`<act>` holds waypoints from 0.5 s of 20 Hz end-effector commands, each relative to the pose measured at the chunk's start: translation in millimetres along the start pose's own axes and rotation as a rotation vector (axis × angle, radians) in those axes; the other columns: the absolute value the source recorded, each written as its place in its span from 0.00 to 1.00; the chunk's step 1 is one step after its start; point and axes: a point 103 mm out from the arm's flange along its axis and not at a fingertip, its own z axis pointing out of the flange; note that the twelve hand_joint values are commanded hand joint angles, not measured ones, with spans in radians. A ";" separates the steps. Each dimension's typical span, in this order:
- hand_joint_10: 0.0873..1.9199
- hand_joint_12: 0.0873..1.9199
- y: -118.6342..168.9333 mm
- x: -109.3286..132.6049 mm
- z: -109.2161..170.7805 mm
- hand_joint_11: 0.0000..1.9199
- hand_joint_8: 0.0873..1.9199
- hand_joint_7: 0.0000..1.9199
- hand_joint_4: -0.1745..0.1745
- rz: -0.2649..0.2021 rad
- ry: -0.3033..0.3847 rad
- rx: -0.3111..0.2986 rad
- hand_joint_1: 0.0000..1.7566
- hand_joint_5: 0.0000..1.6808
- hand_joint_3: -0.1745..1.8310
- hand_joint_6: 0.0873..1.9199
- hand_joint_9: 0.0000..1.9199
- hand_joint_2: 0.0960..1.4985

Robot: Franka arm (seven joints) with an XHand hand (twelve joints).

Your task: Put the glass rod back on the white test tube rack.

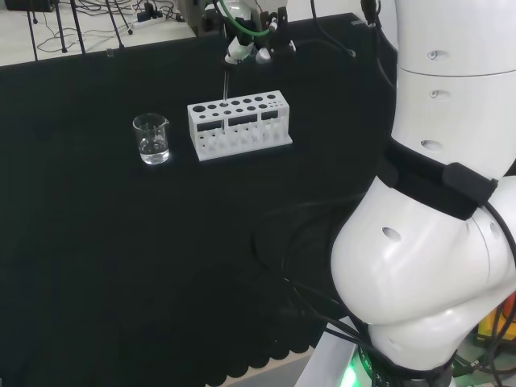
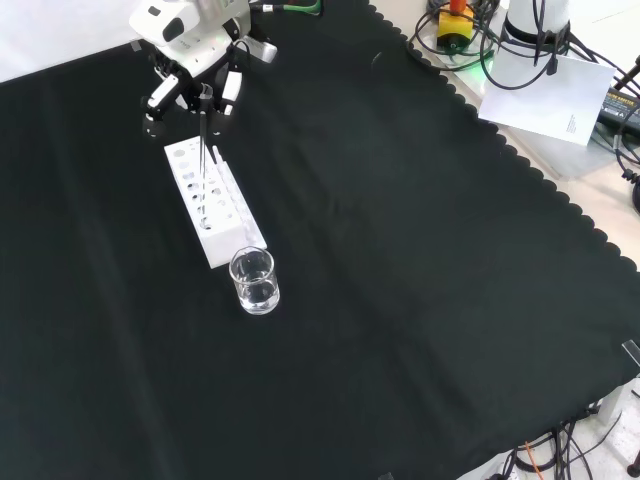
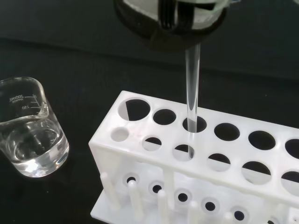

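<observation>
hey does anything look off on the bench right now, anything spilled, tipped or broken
Nothing stands out. The white rack stands flat on the cloth, the beaker beside it is upright with clear liquid inside, and the glass rod hangs upright from the hand, its tip in a rack hole. No spill shows.

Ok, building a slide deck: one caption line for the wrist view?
The hand lowers a glass rod into a hole of the white test tube rack, beside a beaker of clear liquid.

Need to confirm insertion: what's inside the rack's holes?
The rod, held by the hand, enters one back-row hole of the rack. Other visible holes look empty. Its tip is hidden.
</observation>
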 end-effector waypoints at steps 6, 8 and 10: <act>0.25 0.37 -3.2 -3.6 1.5 0.95 0.38 0.88 0.10 0.007 0.000 -0.001 0.79 0.20 0.00 0.35 0.98 0.52; 0.25 0.37 -3.4 -3.8 1.4 0.95 0.38 0.88 0.10 0.009 -0.001 0.000 0.79 0.20 0.00 0.35 0.98 0.53; 0.25 0.37 -3.6 -3.9 1.6 0.95 0.39 0.88 0.09 0.011 -0.001 0.002 0.79 0.21 0.00 0.35 0.98 0.53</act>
